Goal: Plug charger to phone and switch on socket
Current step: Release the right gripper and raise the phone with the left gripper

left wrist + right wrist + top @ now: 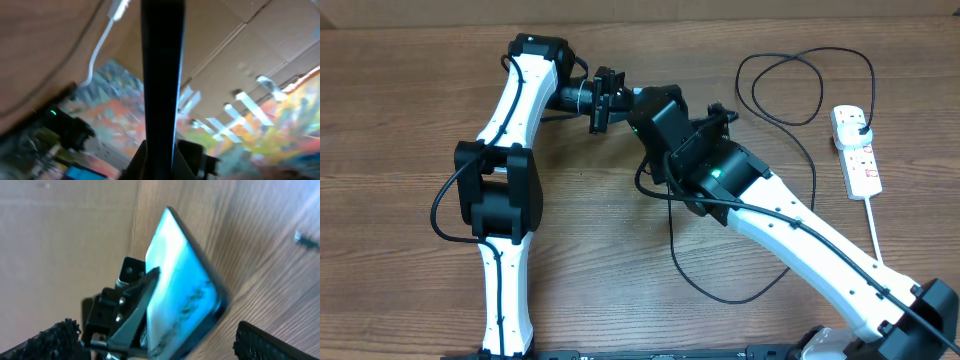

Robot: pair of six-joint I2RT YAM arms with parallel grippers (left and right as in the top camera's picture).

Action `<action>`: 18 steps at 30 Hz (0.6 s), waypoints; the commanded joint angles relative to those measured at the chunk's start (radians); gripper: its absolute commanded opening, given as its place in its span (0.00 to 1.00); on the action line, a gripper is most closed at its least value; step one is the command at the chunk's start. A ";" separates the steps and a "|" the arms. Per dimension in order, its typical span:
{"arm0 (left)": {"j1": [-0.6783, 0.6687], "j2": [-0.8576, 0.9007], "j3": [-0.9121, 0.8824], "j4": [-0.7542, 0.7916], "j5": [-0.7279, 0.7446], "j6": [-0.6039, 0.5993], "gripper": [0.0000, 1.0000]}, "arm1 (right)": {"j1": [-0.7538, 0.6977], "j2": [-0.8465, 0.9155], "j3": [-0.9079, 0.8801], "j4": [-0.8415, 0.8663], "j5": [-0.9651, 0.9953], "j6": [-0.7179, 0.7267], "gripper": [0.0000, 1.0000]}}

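My left gripper (605, 100) is shut on the phone and holds it off the table. In the left wrist view the phone (162, 75) shows edge-on between the fingers (162, 162). In the right wrist view its light-blue screen (180, 285) is tilted, clamped by the left gripper (122, 312). My right gripper (157, 347) is open, its pads either side of the phone's lower end, and sits next to the left gripper in the overhead view (640, 102). The charger (785, 90) loops on the table, its white plug (857, 124) in the socket (857, 152). I cannot see its connector tip.
The socket's thick white lead (873, 225) runs toward the front right. More of the charger's thin cable curls under the right arm (720, 290). A cardboard wall runs along the table's far edge (720, 15).
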 commanded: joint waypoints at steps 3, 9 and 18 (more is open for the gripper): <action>0.043 -0.012 0.021 0.036 -0.278 0.069 0.04 | -0.055 -0.130 0.021 -0.071 0.006 -0.477 1.00; 0.076 -0.012 0.021 -0.023 -0.358 0.344 0.04 | -0.162 -0.207 0.021 -0.277 -0.076 -0.834 1.00; 0.084 -0.133 0.022 0.045 -0.406 0.487 0.04 | -0.265 -0.160 0.017 -0.526 -0.174 -0.957 1.00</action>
